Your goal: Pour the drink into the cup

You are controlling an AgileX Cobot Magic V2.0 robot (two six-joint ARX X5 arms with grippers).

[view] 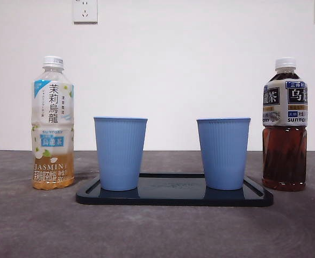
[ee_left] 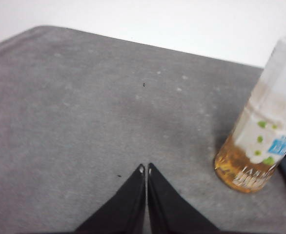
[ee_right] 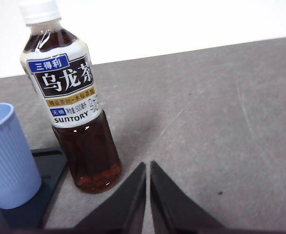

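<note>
While both claws hang pressed together, the left claw [ee_left: 146, 168] near the jasmine tea bottle [ee_left: 262, 126] and the right claw [ee_right: 147, 165] near the dark oolong bottle [ee_right: 72, 97], two blue cups [view: 120, 153] [view: 223, 153] stand on a black tray [view: 173, 194] between the bottles on the table [view: 157, 231].

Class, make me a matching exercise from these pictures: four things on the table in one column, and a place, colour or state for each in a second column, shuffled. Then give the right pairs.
Things
1. jasmine tea bottle
2. dark tea bottle
3. tray
4. left gripper

Descriptions
A. jaws shut, holding nothing
B. holds pale golden drink, only low in the bottle
C. carries two blue cups
D. stands off the tray beside the right-hand cup, white cap on

Pairs: 1-B, 2-D, 3-C, 4-A
</note>
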